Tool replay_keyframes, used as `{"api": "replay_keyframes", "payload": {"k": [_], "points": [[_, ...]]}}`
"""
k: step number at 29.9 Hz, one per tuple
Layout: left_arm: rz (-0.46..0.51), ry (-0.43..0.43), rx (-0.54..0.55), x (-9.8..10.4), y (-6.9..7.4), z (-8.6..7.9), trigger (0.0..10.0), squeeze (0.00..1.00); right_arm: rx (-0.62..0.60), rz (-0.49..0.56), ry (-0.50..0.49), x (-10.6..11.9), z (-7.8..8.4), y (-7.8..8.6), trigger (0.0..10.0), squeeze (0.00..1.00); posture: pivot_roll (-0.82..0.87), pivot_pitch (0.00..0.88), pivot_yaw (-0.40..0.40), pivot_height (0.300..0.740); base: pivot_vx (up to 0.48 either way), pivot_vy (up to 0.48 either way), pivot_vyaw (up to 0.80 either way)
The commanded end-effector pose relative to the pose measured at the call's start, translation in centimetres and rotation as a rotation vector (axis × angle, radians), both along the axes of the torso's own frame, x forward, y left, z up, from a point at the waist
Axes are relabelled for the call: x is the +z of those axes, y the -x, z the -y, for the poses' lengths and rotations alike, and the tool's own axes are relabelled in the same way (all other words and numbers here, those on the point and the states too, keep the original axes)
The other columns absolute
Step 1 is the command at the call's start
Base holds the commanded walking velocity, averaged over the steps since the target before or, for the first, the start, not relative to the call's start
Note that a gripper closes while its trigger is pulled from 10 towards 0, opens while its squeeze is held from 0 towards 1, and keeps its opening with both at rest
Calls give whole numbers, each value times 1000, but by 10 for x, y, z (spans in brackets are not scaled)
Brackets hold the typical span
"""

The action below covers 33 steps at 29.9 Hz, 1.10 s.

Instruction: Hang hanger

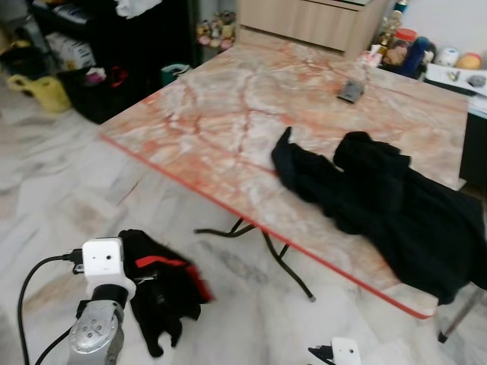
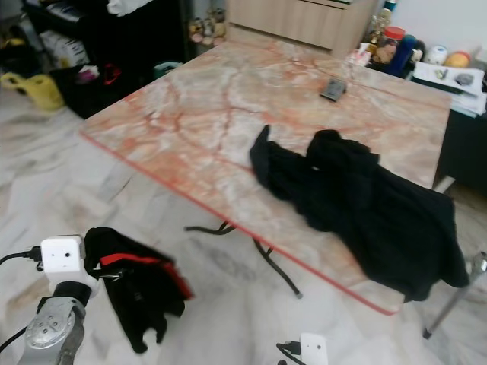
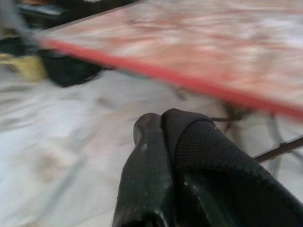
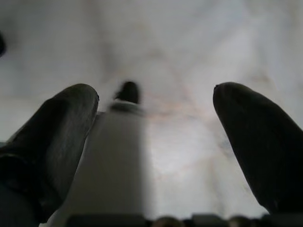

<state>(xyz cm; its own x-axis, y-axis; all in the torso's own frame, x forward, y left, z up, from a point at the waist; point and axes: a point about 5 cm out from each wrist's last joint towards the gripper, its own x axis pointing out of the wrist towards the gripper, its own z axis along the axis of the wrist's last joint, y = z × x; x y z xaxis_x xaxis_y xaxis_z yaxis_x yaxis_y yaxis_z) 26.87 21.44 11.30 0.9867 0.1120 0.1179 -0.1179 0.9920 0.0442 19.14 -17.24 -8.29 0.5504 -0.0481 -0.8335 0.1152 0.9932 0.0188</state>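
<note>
Left gripper (image 3: 163,127) clenched, holding a limp black garment with red trim (image 1: 161,285) (hanger itself not discernible) below the marble-pattern table (image 1: 228,114). Crumpled black cloth (image 1: 380,201) on table. Right gripper (image 4: 154,142) spread, over pale floor.

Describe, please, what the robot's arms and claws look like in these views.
The left arm is silver metal with a round joint, a white boxy camera module on the wrist and a black cable looping off. The left claw and right claw each have two long, rounded black fingers.
</note>
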Motion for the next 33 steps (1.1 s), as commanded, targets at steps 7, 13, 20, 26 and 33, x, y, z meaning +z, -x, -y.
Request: {"api": "replay_keyframes", "payload": {"k": [7, 13, 20, 26, 33], "points": [[26, 0, -21, 6, 0, 3, 10000, 0, -3, -38, 1, -4, 3, 8, 10000, 0, 109, 147, -50, 740, 0, 0, -730], [34, -6, -19, 9, -1, 1, 10000, 0, -3, -38, -2, -4, 2, 8, 10000, 0, 112, 145, -50, 740, 0, 0, -721], [55, -18, -22, 16, -2, 1, 10000, 0, 4, -35, -5, -4, 2, 7, 10000, 0, 121, 136, -44, 740, 0, 0, -704], [111, -37, -42, 36, -8, 0, 10000, 0, -7, -26, -11, -4, 1, 7, 10000, 0, 128, 126, -36, 740, 0, 0, 0], [225, -79, -87, 77, -21, 5, 10000, 0, -10, -23, -16, -4, -1, 7, 10000, 0, 139, 125, -32, 740, 0, 0, 0]]}}
